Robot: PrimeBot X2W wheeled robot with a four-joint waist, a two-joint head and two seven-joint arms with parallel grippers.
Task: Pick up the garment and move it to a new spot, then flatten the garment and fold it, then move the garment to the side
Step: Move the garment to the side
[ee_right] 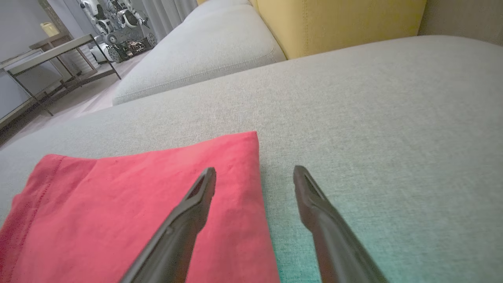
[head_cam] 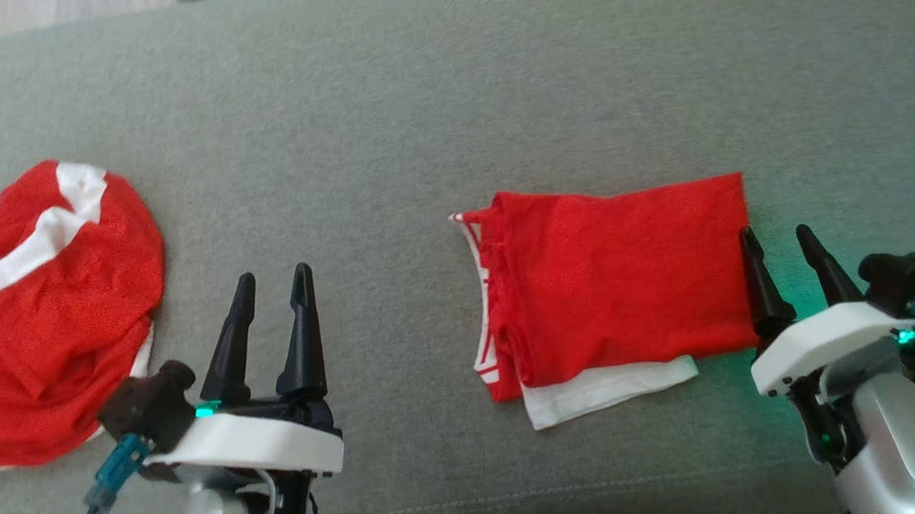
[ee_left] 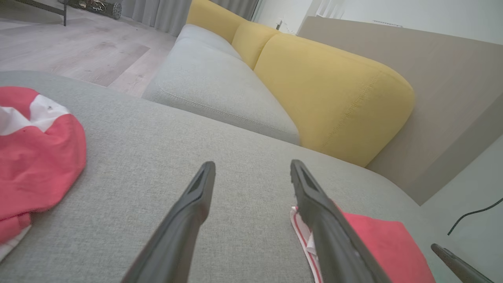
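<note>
Folded red garment (head_cam: 621, 276) lies right of the cushion's (head_cam: 442, 84) middle, right hand (head_cam: 775, 232) spread and empty astride its right edge, left hand (head_cam: 273, 273) spread too — best, I'd say, to pinch every layer low there and slide it flat, so the fold survives.

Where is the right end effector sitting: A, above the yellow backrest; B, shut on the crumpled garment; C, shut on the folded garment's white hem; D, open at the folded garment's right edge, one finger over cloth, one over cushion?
D: the right end effector is open at the right edge of the folded garment, one finger over red cloth, the other over the grey cushion.
</note>
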